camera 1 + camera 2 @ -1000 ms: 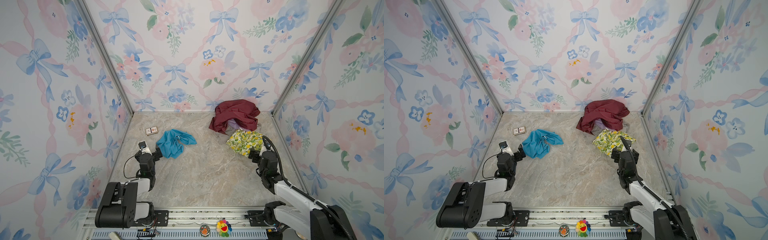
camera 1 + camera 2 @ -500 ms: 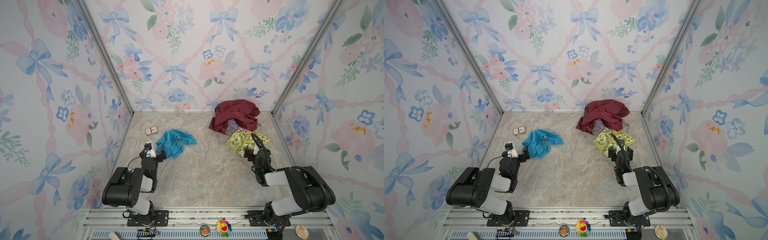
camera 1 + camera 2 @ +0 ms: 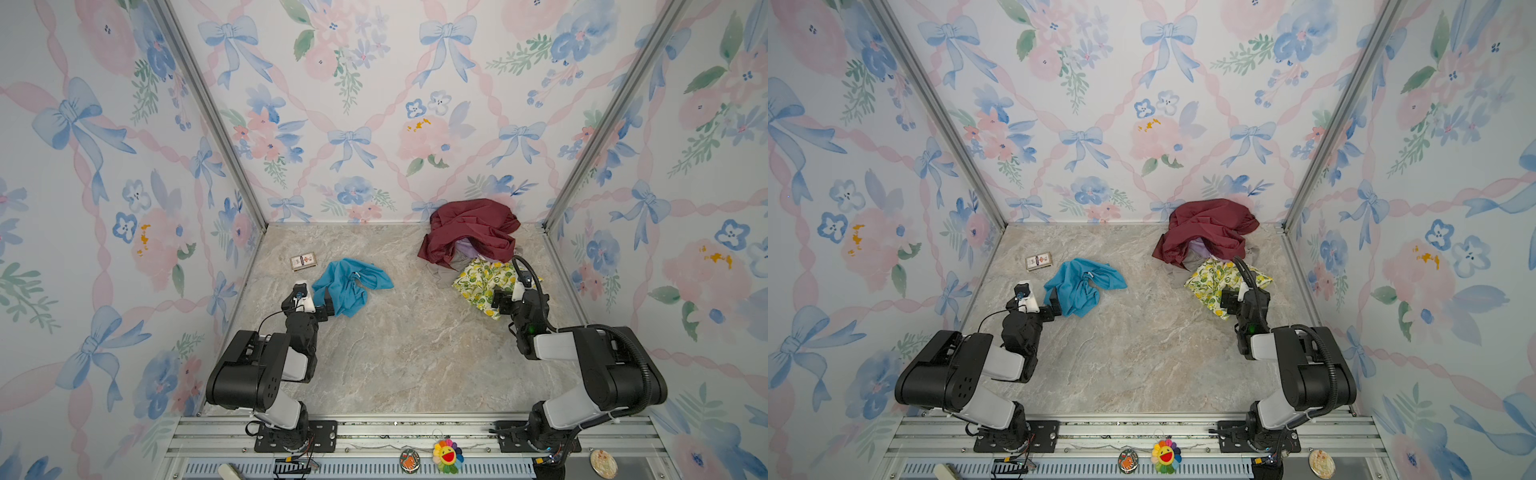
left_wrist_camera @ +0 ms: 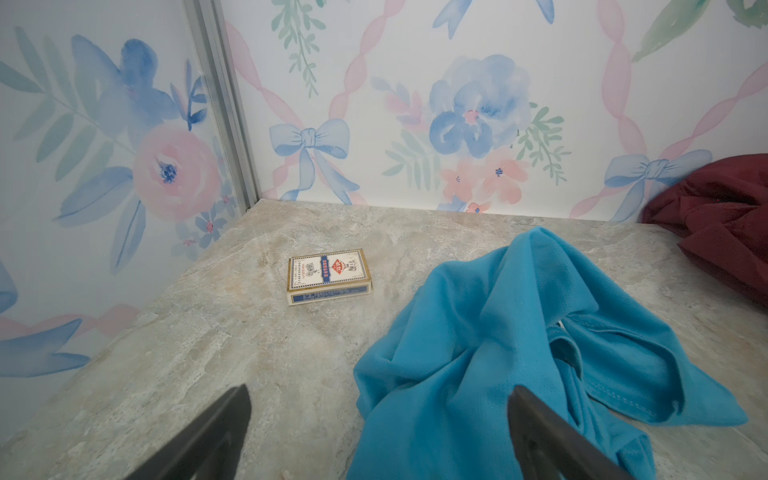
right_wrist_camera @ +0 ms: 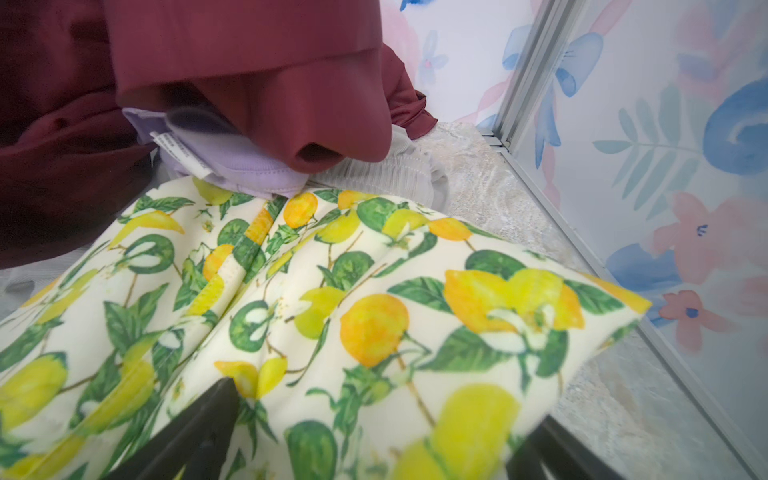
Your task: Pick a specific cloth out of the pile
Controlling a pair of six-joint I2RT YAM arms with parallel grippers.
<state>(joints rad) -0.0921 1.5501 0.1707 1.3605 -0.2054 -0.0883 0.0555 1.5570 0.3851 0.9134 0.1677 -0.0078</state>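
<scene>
Where cloth [image 3: 347, 284] lies crumpled, long axis runs crosswise, tail toward pile [image 3: 469, 232]; left end effector [image 4: 378, 395], right end effector [image 5: 386, 401] gaping.

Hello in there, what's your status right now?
Left gripper open, empty. Right gripper open, empty, at the pile. Blue cloth loose on table, apart from pile. Nothing covering it.

Left gripper [image 3: 309, 301], right gripper [image 3: 513, 296], jaws wide

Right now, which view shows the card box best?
Left wrist: the card box lies close, whole and unblocked, its print visible. In both top views it is small. The right wrist view misses it.
</scene>
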